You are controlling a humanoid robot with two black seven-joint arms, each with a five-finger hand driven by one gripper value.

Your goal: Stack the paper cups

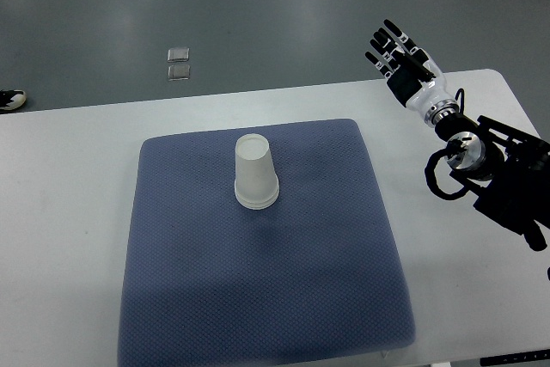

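White paper cups (256, 174) stand upside down on blue mat (266, 298), frame centre | right hand (402, 56) hovers upper right, fingers spread, empty | white table (60, 212)

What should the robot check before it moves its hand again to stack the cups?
1. Paper cup stack standing steady, upside down on the blue mat: ok.
2. Right hand holds nothing, fingers spread: ok.
3. Hand is clear of the stack, off past the far right corner of the mat: ok.
4. Another loose cup left to stack: none in view, not ok.
5. How many cups are already nested: cannot tell.
6. Left arm out of the way: a bit of the hand shows at the left edge, clear of the mat, ok.
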